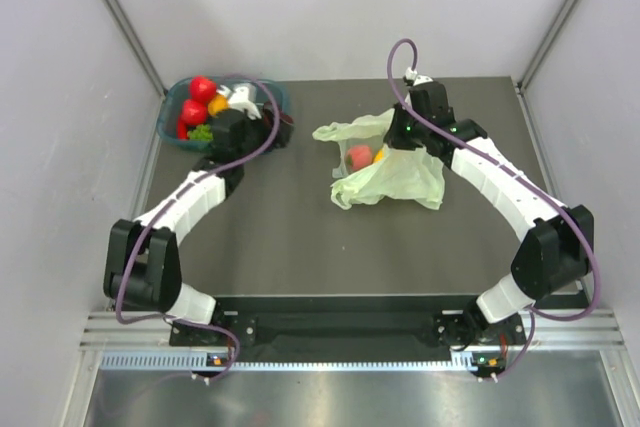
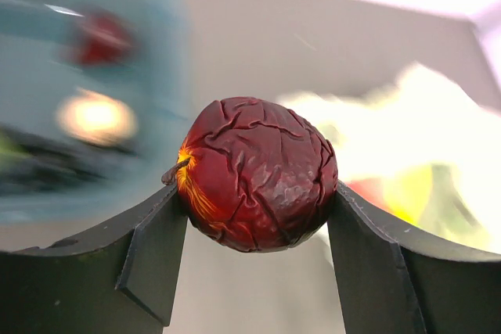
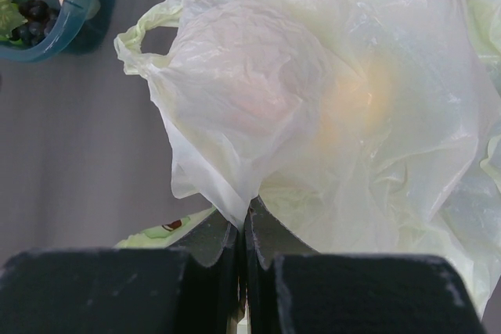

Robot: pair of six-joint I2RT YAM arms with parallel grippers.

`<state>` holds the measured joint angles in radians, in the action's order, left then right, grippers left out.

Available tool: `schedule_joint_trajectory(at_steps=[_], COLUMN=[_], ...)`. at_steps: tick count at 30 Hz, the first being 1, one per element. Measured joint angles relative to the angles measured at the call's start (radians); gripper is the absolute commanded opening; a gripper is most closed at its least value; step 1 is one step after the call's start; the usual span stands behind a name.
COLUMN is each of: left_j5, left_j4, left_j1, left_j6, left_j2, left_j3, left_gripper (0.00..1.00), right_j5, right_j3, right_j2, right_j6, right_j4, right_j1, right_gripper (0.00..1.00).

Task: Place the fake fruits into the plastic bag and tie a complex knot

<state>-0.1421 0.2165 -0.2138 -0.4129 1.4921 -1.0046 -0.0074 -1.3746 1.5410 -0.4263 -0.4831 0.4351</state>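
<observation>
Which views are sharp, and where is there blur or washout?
Left wrist: the dark red fruit is sharp; the teal basket behind is smeared, the plastic bag washed out. Right wrist: bag crisp, evenly lit. Top external: soft even light, all in focus.

This is a robotics lab test cell. Plain pale panel walls (image 1: 60,147) on bare aluminium posts (image 1: 118,15) box in a dark tabletop (image 1: 300,237). Along the lower edge of the top view, two robot arms (image 1: 190,197) are bolted to a black mounting plate (image 1: 330,309) on an aluminium rail (image 1: 130,325) and trail purple cables (image 1: 391,59). At upper left, fake fruits (image 1: 200,87) lie in a teal basket (image 1: 172,102).
</observation>
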Motion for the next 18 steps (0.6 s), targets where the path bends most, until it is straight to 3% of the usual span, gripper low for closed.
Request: schedule_joint_trajectory(at_steps=[5,9,18], left_j5=[0.004,0.005,0.000], left_j4=[0.016,0.052,0.099], left_j1=[-0.236,-0.312,-0.372], left_j6=[-0.016,-0.033,-0.056], left_j2=[-0.069,-0.030,0.350], left_j3=[0.095,0.094,-0.143], left_gripper=[0.50,0.49,0.47], right_j5=[-0.016,-0.029,-0.032], right_j3=[0.000,0.000,0.000], right_j2=[0.000,0.000,-0.001], right_j6=[0.000,-0.001,0.000], right_j4=[0.000,0.000,-0.001], right_j1=[0.000,0.000,0.000], right_gripper=[0.00,0.00,0.00])
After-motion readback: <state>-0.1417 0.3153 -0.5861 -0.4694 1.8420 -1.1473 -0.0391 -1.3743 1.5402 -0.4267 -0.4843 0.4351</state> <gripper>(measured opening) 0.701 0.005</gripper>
